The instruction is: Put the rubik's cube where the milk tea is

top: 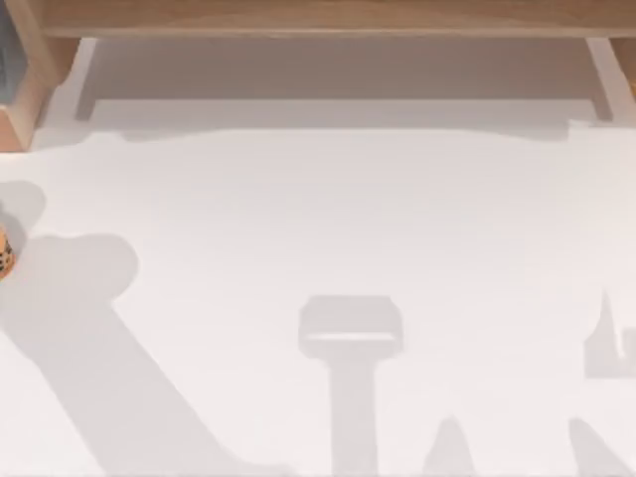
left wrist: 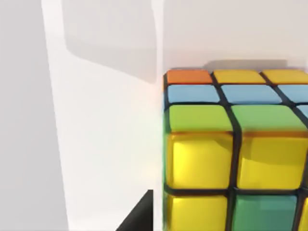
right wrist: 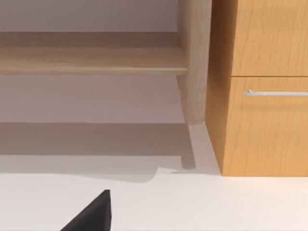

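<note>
Approach to the small rubik's cube (left wrist: 236, 154), with its grid of yellow, green, blue and orange stickers parted by dark lines, seemed to be the step in hand. The cube sat on the white table (top: 318, 219) close in front of the left gripper (left wrist: 139, 216), of which a dark wedge showed beside the cube's nearest vertical edge. I could not tell whether that gripper was open or closed, nor whether it touched the cube. From the overhead view I could not judge where on the table the cube lay.

The milk tea (top: 3, 253), a small rounded orange-brown sliver with dark specks, stood at the table's far left edge, about midway between near and far, and cast a round-topped shadow to its right.

The right gripper (right wrist: 91, 214) hung idle, facing a light wooden cabinet (right wrist: 264, 96) with a metal drawer handle (right wrist: 276, 93); its grip also could not be told.

The cube rested flat, one face up, with its sides roughly square to the left wrist camera. Being equal on every edge it had no long axis, so any two opposite side faces would probably serve. The next move likely called for a centred pinch, a clean lift, then a carry towards the tea, whose spot was occupied.
</note>
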Tool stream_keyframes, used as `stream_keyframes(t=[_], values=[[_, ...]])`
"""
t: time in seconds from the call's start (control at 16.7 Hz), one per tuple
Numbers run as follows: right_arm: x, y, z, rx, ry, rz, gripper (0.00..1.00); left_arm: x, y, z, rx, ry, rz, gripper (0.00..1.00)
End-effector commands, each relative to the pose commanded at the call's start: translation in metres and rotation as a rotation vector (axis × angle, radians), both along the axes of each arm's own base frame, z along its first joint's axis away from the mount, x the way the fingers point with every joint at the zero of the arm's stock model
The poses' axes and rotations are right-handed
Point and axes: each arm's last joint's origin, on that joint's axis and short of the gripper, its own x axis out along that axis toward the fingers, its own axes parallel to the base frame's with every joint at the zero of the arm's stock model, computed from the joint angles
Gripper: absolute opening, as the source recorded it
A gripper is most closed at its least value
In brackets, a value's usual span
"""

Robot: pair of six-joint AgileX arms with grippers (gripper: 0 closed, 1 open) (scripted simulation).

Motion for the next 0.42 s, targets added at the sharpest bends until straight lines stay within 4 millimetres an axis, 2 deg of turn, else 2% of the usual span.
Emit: stream_keyframes(t=[0.06, 0.12, 0.42], values=[[0.0, 0.0, 0.0, 0.0, 0.0, 0.0, 1.0, 0.0, 0.0, 0.0, 0.0, 0.0, 0.0, 0.98], [0.0, 0.0, 0.0, 0.0, 0.0, 0.0, 1.0, 0.0, 0.0, 0.0, 0.0, 0.0, 0.0, 1.0], [0.0, 0.0, 0.0, 0.0, 0.0, 0.0, 1.0, 0.0, 0.0, 0.0, 0.0, 0.0, 0.0, 1.0]])
